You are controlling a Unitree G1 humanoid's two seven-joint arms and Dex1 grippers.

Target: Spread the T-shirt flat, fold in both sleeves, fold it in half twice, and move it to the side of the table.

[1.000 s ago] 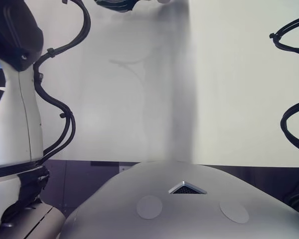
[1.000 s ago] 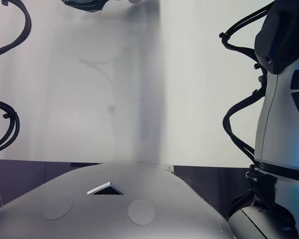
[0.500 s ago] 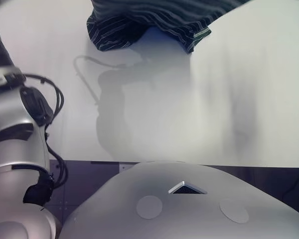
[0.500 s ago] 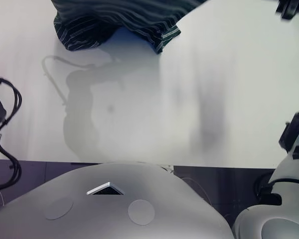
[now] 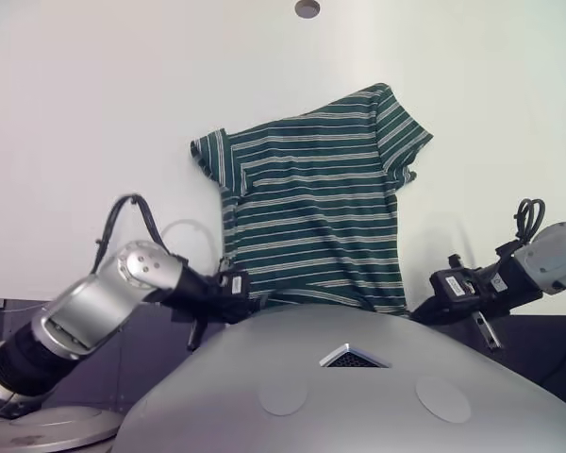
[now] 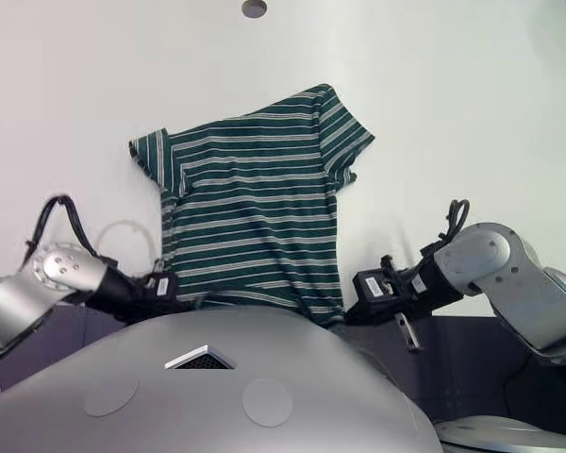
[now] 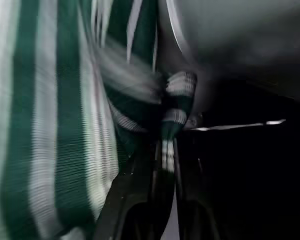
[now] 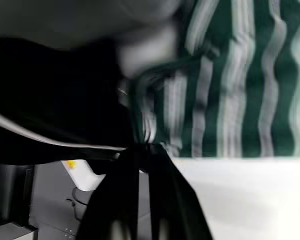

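A green T-shirt point(image 5: 311, 217) with white stripes lies spread on the white table point(image 5: 85, 113), collar end far, hem at the near edge. One sleeve point(image 5: 210, 157) points out to the left; the other sleeve point(image 5: 403, 132) points to the far right. My left gripper point(image 5: 241, 300) sits at the hem's left corner, shut on the cloth, and in the left wrist view the striped hem point(image 7: 167, 150) is pinched between the fingers. My right gripper point(image 5: 421, 312) is at the hem's right corner, shut on the hem point(image 8: 155, 125).
A small round dark hole point(image 5: 307, 8) marks the table's far side. Bare white tabletop lies left and right of the shirt. Both grippers sit at the table's near edge point(image 5: 38, 294), with dark floor below it.
The shirt, held up off the table earlier, now lies stretched out toward me. Both arms came down from high and close to low at the near edge.
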